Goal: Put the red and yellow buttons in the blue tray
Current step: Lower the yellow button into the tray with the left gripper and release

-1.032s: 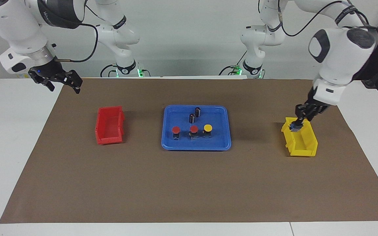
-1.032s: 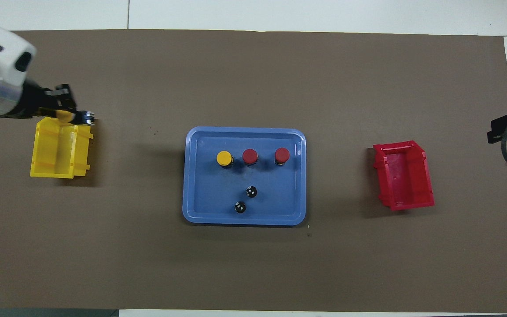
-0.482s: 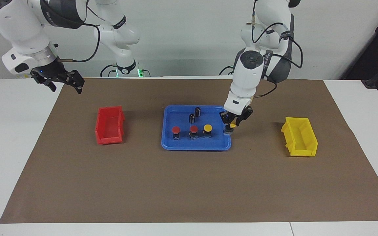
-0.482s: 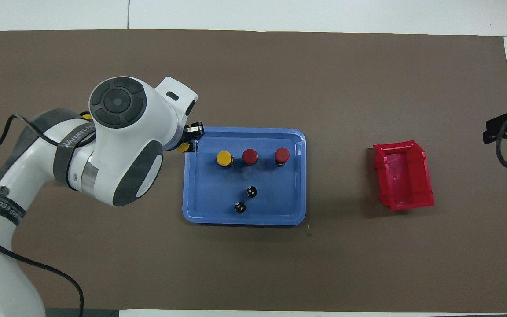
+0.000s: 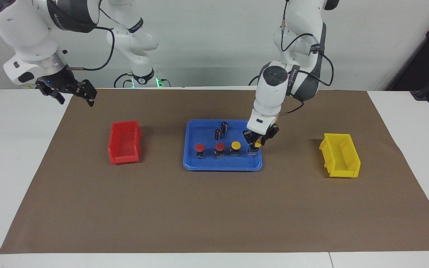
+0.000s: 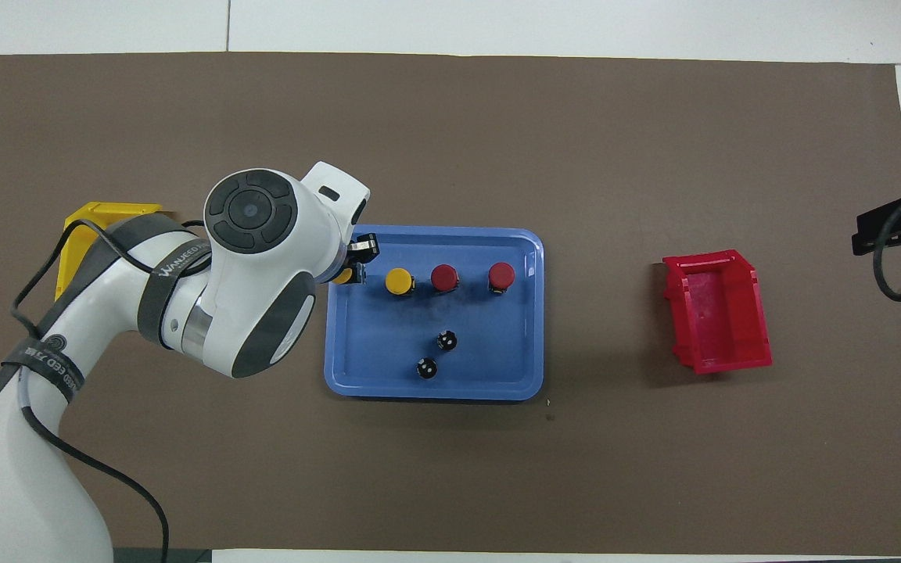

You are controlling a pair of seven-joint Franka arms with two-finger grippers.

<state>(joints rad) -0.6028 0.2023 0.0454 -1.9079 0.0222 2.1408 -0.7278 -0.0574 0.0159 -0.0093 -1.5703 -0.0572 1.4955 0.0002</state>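
Gripping a yellow-capped button (image 5: 256, 144) between closed fingertips, the left pincer (image 5: 254, 147) hangs low over the blue tray (image 5: 192, 163), at the tray's corner toward the left arm's end of the worktop; whether the button's black base touches the tray floor I cannot tell. That button sits in line with three others standing in the tray: a second yellow button (image 5: 235, 145) just beside it, then a red button (image 5: 220, 146) and another red button (image 5: 199, 147). Two dark capless cylinders (image 5: 221, 130) stand in the tray nearer to the robots. The left arm bends down steeply from its base, wrist tilted toward the tray. The right pincer (image 5: 73, 95) waits spread wide and empty, raised over the brown mat's side edge, near the red bin (image 5: 124, 143). The yellow bin (image 5: 340, 155) lies at the left arm's end
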